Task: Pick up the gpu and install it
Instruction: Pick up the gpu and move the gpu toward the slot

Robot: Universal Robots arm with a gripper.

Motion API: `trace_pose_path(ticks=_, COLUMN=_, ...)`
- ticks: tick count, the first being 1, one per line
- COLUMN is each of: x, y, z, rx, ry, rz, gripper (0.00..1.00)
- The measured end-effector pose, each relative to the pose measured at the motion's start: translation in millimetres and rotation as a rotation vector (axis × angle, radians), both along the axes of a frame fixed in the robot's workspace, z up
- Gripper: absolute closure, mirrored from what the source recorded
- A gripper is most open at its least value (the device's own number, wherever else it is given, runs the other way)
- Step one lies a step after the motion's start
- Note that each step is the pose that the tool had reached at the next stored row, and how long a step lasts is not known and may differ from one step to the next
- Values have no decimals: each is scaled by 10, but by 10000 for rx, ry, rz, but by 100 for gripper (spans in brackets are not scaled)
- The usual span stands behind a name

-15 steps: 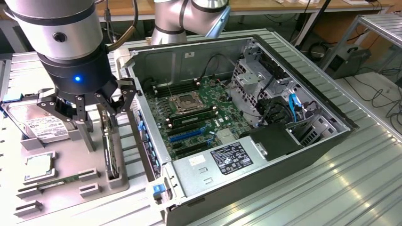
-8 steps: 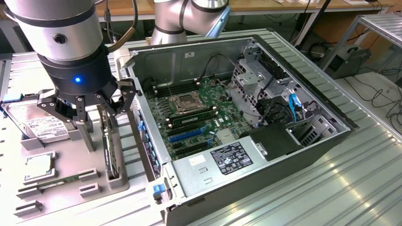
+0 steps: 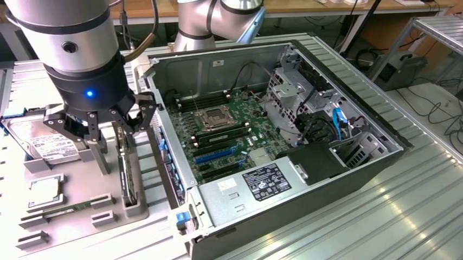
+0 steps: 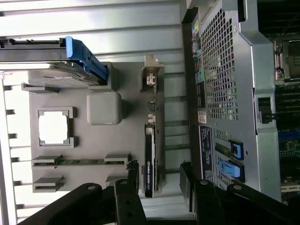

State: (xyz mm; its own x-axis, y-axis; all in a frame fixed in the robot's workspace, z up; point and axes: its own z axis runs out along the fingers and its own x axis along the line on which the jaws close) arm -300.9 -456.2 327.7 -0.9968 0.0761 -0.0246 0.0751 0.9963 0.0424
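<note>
Hovering over the gray tray (image 3: 76,187), the gripper (image 3: 101,132) has its fingers spread apart, empty. The gpu (image 3: 128,173) stands on edge along the tray's border, just beside the computer case (image 3: 170,176).

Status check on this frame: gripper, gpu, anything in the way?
Open gripper hovering over the gpu. Card on edge in tray slot, not gripped. Nothing between them; computer case open beside tray.

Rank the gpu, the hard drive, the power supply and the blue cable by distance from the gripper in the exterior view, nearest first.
1. gpu: on edge in the tray, just below the gripper's open fingers.
2. hard drive: same tray, exterior view's left.
3. power supply: inside the case, near corner.
4. blue cable: case's far side, exterior view's right.
</note>
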Motion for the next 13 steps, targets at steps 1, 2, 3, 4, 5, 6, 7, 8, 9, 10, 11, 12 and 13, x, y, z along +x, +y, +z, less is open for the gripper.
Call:
trace_pose_path(ticks=1, x=0, y=0, z=-3, rx=0, ry=0, rz=0, gripper=52)
trace_pose_path(ticks=2, x=-1, y=1, z=-6, rx=-1, ry=0, rz=0, gripper=52)
trace_pose_path(ticks=3, x=-1, y=1, z=-10, rx=0, ry=0, rz=0, gripper=52)
trace_pose_path(ticks=4, x=-2, y=1, z=-13, rx=0, ry=0, rz=0, gripper=52)
trace_pose_path(ticks=5, x=-2, y=1, z=-16, rx=0, ry=-1, rz=0, gripper=52)
trace_pose_path(ticks=6, x=-2, y=3, z=-20, rx=0, ry=-1, rz=0, gripper=52)
trace_pose_path(ticks=7, x=-3, y=4, z=-23, rx=0, ry=0, rz=-1, gripper=52)
trace_pose_path(ticks=8, x=-4, y=11, z=-39, rx=-1, ry=1, rz=0, gripper=52)
trace_pose_path(ticks=9, x=-4, y=11, z=-44, rx=0, ry=-1, rz=1, gripper=52)
trace_pose_path(ticks=10, x=-4, y=11, z=-49, rx=-1, ry=0, rz=0, gripper=52)
trace_pose_path(ticks=11, x=-4, y=12, z=-56, rx=0, ry=0, rz=0, gripper=52)
trace_pose_path(ticks=12, x=-5, y=12, z=-60, rx=0, ry=0, rz=0, gripper=52)
trace_pose_path(ticks=13, x=-4, y=12, z=-68, rx=-1, ry=0, rz=0, gripper=52)
